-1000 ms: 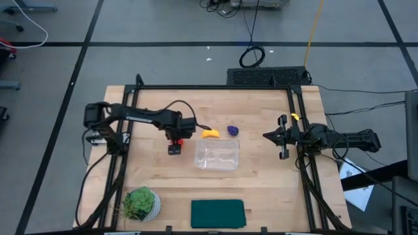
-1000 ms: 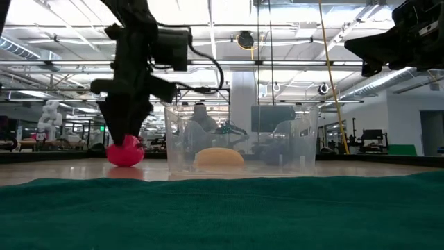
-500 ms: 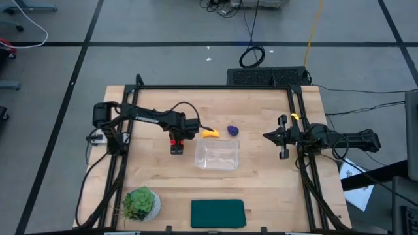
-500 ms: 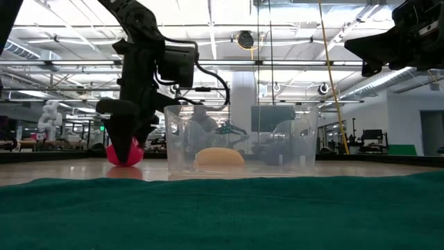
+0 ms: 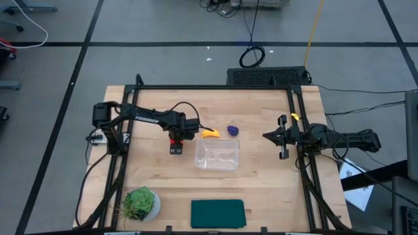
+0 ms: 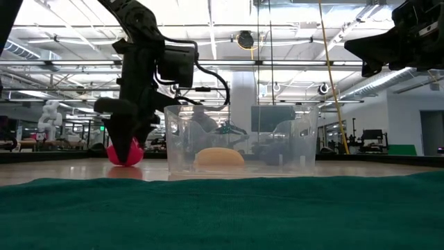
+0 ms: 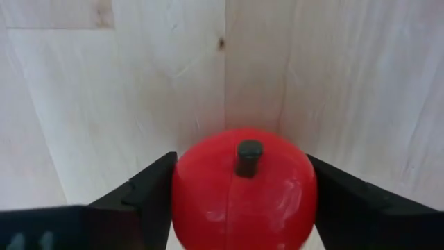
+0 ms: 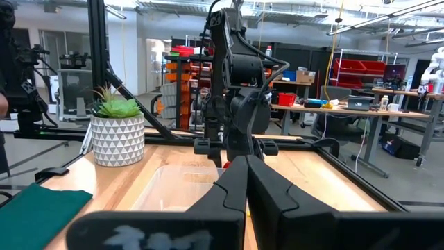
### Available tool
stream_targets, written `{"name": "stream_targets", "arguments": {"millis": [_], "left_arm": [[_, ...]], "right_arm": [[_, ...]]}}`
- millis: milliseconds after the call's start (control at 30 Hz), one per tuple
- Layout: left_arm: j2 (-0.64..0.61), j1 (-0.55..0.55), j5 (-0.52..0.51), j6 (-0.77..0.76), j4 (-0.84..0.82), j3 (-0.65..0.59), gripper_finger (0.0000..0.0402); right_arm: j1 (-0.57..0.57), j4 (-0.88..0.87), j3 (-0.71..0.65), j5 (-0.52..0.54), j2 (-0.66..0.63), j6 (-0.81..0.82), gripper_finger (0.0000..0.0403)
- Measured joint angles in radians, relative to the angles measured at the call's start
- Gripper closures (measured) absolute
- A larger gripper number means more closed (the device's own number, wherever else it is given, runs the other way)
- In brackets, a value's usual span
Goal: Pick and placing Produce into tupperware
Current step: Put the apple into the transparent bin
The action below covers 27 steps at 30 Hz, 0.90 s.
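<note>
Straddling the red fruit (image 7: 244, 189), the left gripper (image 7: 239, 191) has one dark finger (image 7: 149, 194) on each side of it, the pads at or right against its skin. Whether they already pinch it cannot be told; the fruit sits on the wooden table (image 5: 261, 170), not lifted.

Judged from how things lie, the task is at its start. The clear container (image 5: 217, 155) looks empty from above. The red fruit lies just beside its left end. The yellow banana (image 5: 209, 134) lies just beyond the container's far edge, and the purple grapes (image 5: 232, 130) are a little farther along that same edge. All three pieces are left to move.

From overhead, the left gripper (image 5: 176, 140) covers most of the fruit, so only a sliver of red shows. The left wrist view gives what that hides: the dark stem and the fingers flanking the fruit. The low view shows the fruit (image 6: 125, 152) resting on the table beside the container (image 6: 241, 139), and shows the banana (image 6: 218, 157) through the clear walls, which could be mistaken for lying inside; the overhead view settles that it is outside.

The right gripper (image 5: 282, 145) waits well to the right of the container, fingers pressed together.
</note>
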Motion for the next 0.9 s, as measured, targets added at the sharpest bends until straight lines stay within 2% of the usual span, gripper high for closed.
{"name": "stream_targets", "arguments": {"millis": [133, 367, 667, 900], "left_arm": [[0.000, 0.000, 0.000, 0.015, -0.005, 0.000, 0.0148], [0.002, 0.000, 0.000, 0.034, -0.066, 0.026, 0.0107], [0.002, 0.000, -0.001, 0.061, -0.133, 0.111, 0.0142], [-0.055, -0.005, -0.011, 0.129, -0.152, 0.165, 0.0119]], "right_arm": [[0.000, 0.000, 0.000, 0.000, 0.000, 0.000, 0.0403], [0.000, 0.000, 0.000, 0.000, 0.000, 0.000, 0.0403], [0.000, 0.000, 0.000, 0.000, 0.000, 0.000, 0.0403], [0.000, 0.000, 0.000, 0.000, 0.000, 0.000, 0.0403]]}}
